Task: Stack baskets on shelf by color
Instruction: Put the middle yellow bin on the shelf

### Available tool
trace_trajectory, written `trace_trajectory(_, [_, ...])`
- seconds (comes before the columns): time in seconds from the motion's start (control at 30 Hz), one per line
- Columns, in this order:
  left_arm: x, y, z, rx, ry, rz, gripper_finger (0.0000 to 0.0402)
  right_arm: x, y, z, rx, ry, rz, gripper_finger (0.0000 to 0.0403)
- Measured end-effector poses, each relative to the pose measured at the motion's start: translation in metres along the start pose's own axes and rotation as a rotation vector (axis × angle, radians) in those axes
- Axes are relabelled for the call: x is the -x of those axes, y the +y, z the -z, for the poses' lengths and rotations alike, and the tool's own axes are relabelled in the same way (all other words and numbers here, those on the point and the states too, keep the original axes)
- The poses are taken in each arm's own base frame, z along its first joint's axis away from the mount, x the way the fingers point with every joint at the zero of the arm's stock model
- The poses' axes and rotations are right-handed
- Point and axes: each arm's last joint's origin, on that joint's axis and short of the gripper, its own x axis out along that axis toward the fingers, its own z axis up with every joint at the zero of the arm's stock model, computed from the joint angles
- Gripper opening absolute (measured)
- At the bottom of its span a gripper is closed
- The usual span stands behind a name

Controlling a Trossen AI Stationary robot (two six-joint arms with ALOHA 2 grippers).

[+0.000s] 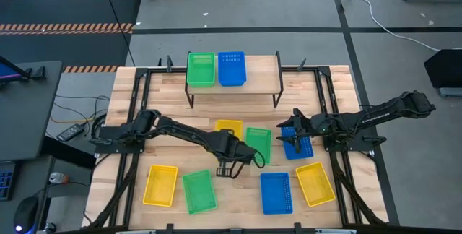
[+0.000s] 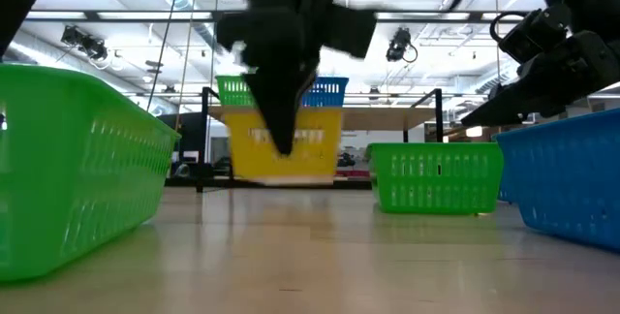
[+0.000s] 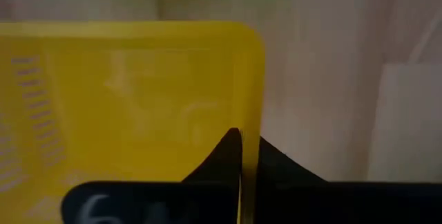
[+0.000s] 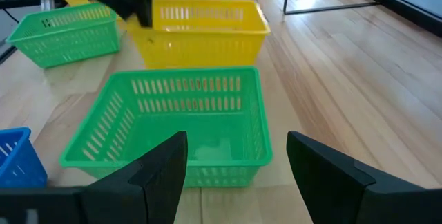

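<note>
The left tool [image 1: 229, 149] is clenched on the rim of a yellow basket [image 1: 229, 128] at mid-desk [image 1: 166, 89]; the right tool [image 1: 287, 134] hangs released over a blue basket [image 1: 302, 147], facing a green basket [image 1: 258, 144]
</note>
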Motion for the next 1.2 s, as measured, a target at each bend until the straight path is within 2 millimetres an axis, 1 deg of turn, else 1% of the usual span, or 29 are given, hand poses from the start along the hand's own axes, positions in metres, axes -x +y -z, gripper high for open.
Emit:
trace_trajectory(0.17, [0.042, 0.01, -0.019, -0.073, -0.133, -0.084, 0.0006, 0.0, 0.0, 0.0, -0.001, -0.002, 0.0, 0.0254])
trace_trajectory(0.27, [0.062, 0.024, -0.028, -0.112, -0.2, -0.152, 0.0006, 0.0, 0.0, 0.0, -0.001, -0.002, 0.001, 0.0254])
trace_trajectory(0.33, [0.076, 0.036, -0.034, -0.143, -0.25, -0.194, 0.0006, 0.0, 0.0, 0.0, -0.015, -0.002, 0.001, 0.0254])
trace_trajectory(0.43, [0.09, 0.057, -0.041, -0.173, -0.316, -0.228, 0.0006, 0.0, 0.0, 0.0, -0.031, -0.003, 0.002, 0.0254])
trace_trajectory(0.57, [0.105, 0.093, -0.049, -0.156, -0.409, -0.271, 0.0005, 0.0, 0.0, 0.0, -0.054, -0.003, 0.001, 0.0254])
trace_trajectory(0.7, [0.106, 0.126, -0.054, -0.1, -0.488, -0.266, 0.0005, 0.0, 0.0, 0.0, -0.086, -0.003, 0.001, 0.0254])
trace_trajectory(0.83, [0.104, 0.15, -0.058, -0.046, -0.561, -0.285, 0.0006, 0.0, 0.0, 0.0, -0.131, -0.003, 0.001, 0.0254])
trace_trajectory(1.07, [0.104, 0.178, -0.061, 0.0, -0.635, -0.34, 0.0009, 0.0, 0.0, 0.0, -0.226, -0.002, 0.0, 0.0254])
trace_trajectory(1.17, [0.103, 0.189, -0.058, 0.012, -0.629, -0.35, 0.0009, 0.0, 0.0, 0.0, -0.257, -0.002, -0.001, 0.0254])
trace_trajectory(1.2, [0.1, 0.193, -0.058, 0.013, -0.621, -0.355, 0.001, 0.0, 0.0, 0.0, -0.266, -0.002, -0.001, 0.0254])
